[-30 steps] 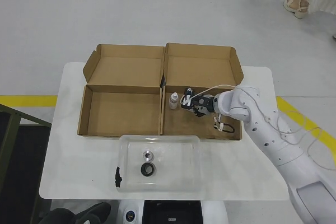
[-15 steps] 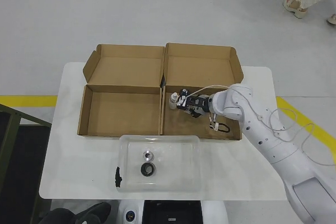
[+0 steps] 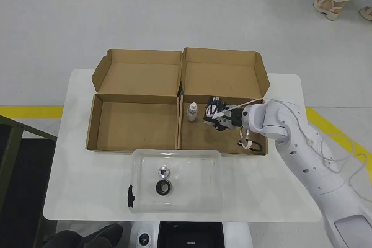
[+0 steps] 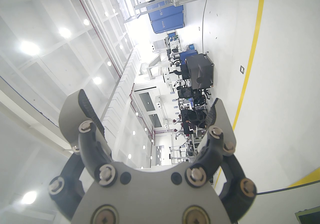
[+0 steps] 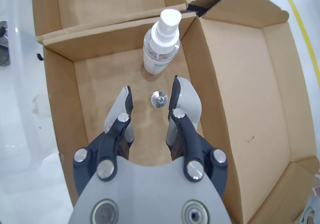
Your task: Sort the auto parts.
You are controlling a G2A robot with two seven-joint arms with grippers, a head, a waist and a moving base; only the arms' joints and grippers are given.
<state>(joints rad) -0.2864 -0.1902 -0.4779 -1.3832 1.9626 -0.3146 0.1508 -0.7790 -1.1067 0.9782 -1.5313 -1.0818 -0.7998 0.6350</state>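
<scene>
Parted and holding nothing, my right gripper point(image 5: 152, 88) hangs inside the right-hand cardboard box point(image 5: 250, 84). A small round metal part point(image 5: 158, 99) lies flat on the box floor in the gap between the pads, touching neither. It is a bright, machined disc with a slot across its face, slick and low, so it looks hard to pinch from the side. A clear spray bottle point(image 5: 161, 44) with a white pump top stands upright just beyond it, in the box's corner. I take this part as delivered. What the next move calls for is lifting straight out, clear of the bottle and the matte cardboard walls, then crossing to the transparent plastic tray point(image 3: 177, 155), where a silver fitting point(image 3: 165, 172) and a black ring point(image 3: 165, 187) wait. My left gripper point(image 4: 149, 104) is spread open, empty, pointing off into the room.
</scene>
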